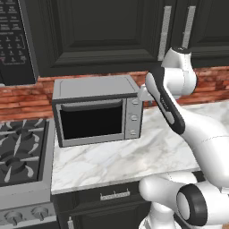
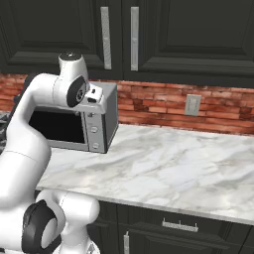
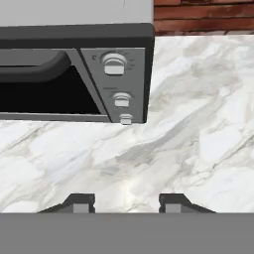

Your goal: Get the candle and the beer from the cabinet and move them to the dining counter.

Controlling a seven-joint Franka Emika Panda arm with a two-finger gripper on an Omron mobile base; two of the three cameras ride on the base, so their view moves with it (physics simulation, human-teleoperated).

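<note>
The black cabinet (image 1: pixel 103 36) hangs above the counter with its panelled doors shut; its two silver bar handles (image 2: pixel 105 37) stand side by side where two doors meet. The candle and the beer are hidden, and the dining counter is out of view. My arm is folded up in front of the toaster oven, below those handles. My gripper (image 3: pixel 126 201) points down at the marble counter (image 3: pixel 188 149), open, with its two dark fingertips (image 3: pixel 79 202) apart and nothing between them.
A silver toaster oven (image 1: pixel 96 112) stands on the marble counter (image 1: pixel 134 156) against the brick wall. Left of it lies a gas stove (image 1: pixel 22 152), with a black microwave (image 1: pixel 11 40) above. A wall outlet (image 2: pixel 192 105) sits on the bricks.
</note>
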